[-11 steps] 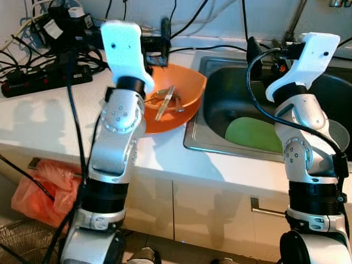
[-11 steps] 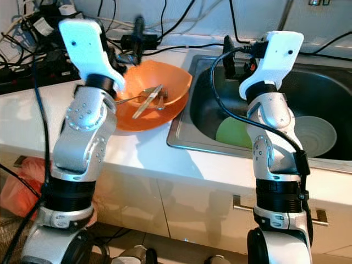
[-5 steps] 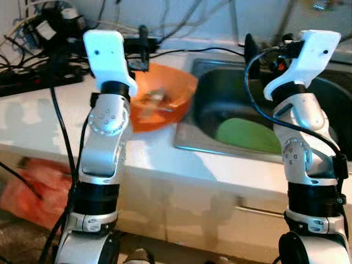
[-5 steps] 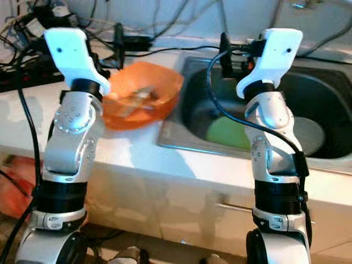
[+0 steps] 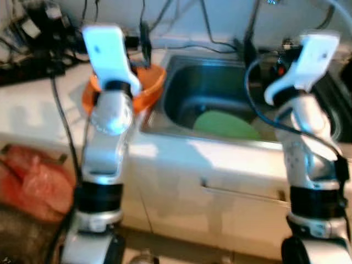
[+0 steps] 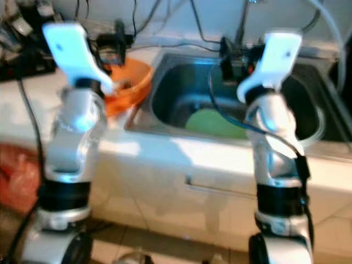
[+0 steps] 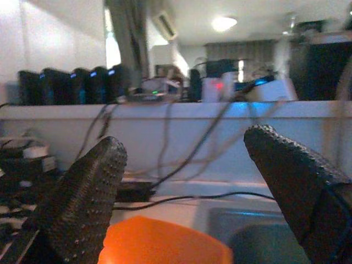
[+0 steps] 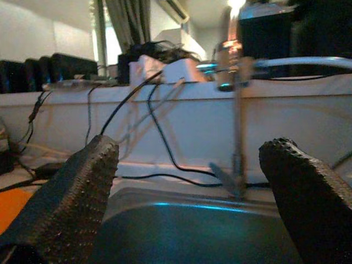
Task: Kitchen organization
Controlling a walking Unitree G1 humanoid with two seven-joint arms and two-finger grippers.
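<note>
Left eye view: blurred.
Bowl: orange bowl [image 5: 147, 88] on the white counter [image 5: 33, 104], just beside the sink [image 5: 220, 93].
Left gripper [image 7: 187, 192]: fingers spread, empty, raised above the bowl's near rim.
Right gripper [image 8: 187, 203]: fingers spread, empty, over the sink.
Sink: green plate [image 5: 226, 124] lies inside.

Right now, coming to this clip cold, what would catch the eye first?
The orange bowl on the white counter, at the sink's left edge and partly behind the raised left arm. Next, the green plate lying in the steel sink. Both arms are held up, the left gripper and right gripper open and empty, and a red plastic bag sits below the counter on the left.
</note>
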